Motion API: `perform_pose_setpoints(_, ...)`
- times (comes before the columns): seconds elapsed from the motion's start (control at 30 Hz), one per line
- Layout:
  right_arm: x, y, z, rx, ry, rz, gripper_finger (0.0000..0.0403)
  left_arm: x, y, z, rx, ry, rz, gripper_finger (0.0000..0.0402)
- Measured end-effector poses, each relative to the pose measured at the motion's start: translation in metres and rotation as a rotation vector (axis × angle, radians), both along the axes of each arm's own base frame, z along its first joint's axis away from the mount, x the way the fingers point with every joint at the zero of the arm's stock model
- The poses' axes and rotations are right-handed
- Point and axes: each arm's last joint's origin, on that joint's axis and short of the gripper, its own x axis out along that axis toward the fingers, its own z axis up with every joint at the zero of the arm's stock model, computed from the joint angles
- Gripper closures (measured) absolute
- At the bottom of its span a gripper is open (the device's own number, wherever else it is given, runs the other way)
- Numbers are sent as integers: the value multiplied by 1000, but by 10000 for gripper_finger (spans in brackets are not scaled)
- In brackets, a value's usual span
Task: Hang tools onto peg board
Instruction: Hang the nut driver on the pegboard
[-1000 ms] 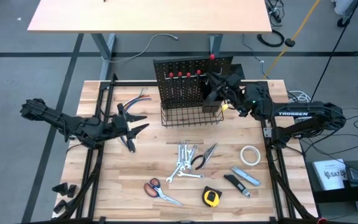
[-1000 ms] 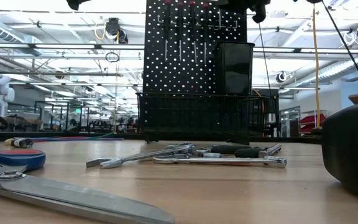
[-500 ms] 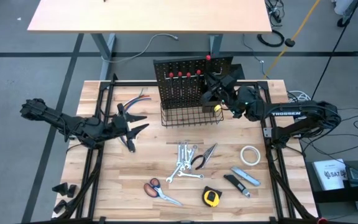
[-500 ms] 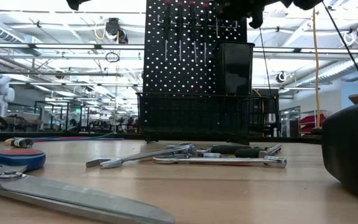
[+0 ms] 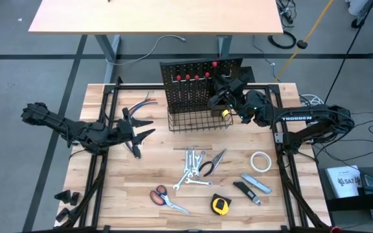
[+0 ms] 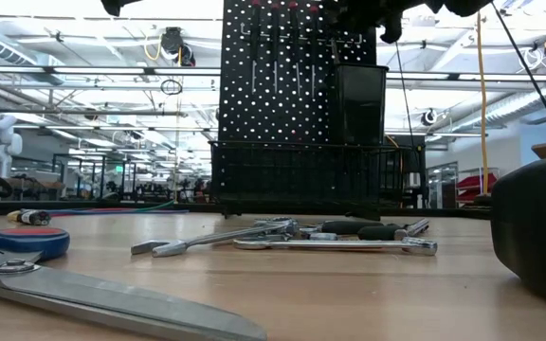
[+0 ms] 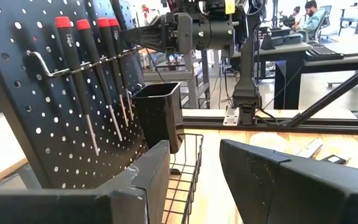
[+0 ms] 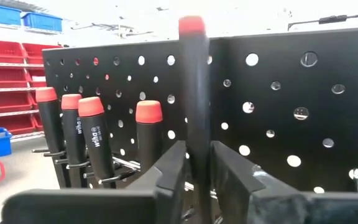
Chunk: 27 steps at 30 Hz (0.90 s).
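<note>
The black peg board (image 5: pixel 203 83) stands upright at the table's far side, above a wire basket (image 5: pixel 198 120) and a black cup (image 7: pixel 157 115). Several red-capped screwdrivers (image 8: pixel 79 134) hang side by side from a hook rail on it. My right gripper (image 8: pixel 197 155) is level in front of the board's upper right part, and one more red-capped screwdriver (image 8: pixel 194 93) stands upright between its fingers. My left gripper (image 5: pixel 146 127) waits open over the table's left part with nothing between its fingers. My right gripper has its two fingers (image 8: pixel 173 168) close on either side of the screwdriver's black handle (image 8: pixel 196 134), below the red cap. They come level from the table's right side and lie across the upright handle. I cannot tell whether they touch it.
On the wood in front of the basket lie silver wrenches (image 5: pixel 190 169), pliers (image 5: pixel 212 162), orange-handled scissors (image 5: pixel 164 197), a yellow tape measure (image 5: pixel 220 205), a utility knife (image 5: pixel 256 184) and a white tape roll (image 5: pixel 260 162). Coloured wires (image 5: pixel 144 103) lie left of the board.
My right gripper has gone a little toward the table's left edge and down, closer to the peg board, and has then kept still. The screwdriver's red cap has since sunk to the board's top edge, next to the hanging row.
</note>
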Motion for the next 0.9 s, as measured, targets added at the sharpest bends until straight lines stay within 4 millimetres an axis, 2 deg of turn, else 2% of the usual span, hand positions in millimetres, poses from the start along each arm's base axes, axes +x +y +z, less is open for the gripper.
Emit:
perform_pose_setpoints(0.17, 0, 0, 0, -2, 5, 0, 316, 0, 0, 0, -1, 0, 0, 253)
perform_pose_setpoints(0.6, 0, 0, 0, -4, 8, -1, 313, 0, 0, 0, -2, 0, 0, 253)
perform_pose_setpoints(0.9, -3, 1, 4, -74, 81, -25, 308, 0, 0, -2, 4, 18, 0, 253)
